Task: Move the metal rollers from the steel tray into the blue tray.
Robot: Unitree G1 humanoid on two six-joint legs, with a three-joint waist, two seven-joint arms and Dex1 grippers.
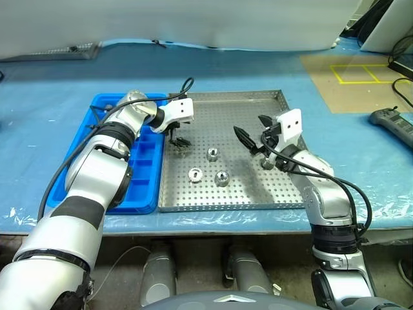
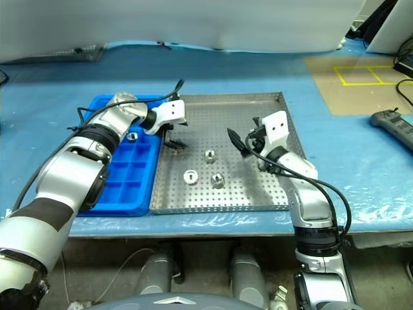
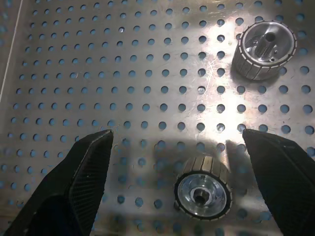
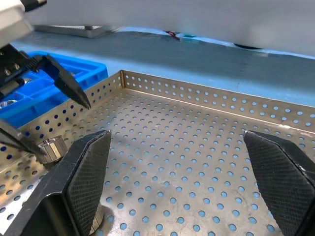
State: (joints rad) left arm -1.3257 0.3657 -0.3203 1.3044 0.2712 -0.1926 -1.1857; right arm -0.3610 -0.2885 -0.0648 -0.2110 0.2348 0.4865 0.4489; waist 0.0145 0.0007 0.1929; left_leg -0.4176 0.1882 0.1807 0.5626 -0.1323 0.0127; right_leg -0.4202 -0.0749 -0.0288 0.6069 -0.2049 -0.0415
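A: Head views, item one: steel tray (image 1: 284, 194), three metal rollers (image 1: 212, 154) loose near its middle. Blue tray (image 1: 145, 194) touching its left side, one roller already in a compartment (image 2: 132, 135).

B: Grippers?

A: Left gripper (image 1: 178, 140) over the steel tray's left part, fingers spread, empty. Right gripper (image 1: 253, 139) over the tray's right half, spread, empty.

B: Left wrist view?

A: Fingers (image 3: 83, 172) wide apart, one roller (image 3: 203, 191) on the perforated floor between them, another (image 3: 265, 49) beyond.

B: Right wrist view?

A: Fingers (image 4: 83, 167) wide over bare tray floor.

B: Step?

A: Likely reaching to pick. Next: lower the left gripper around that roller, close, carry to the blue tray.
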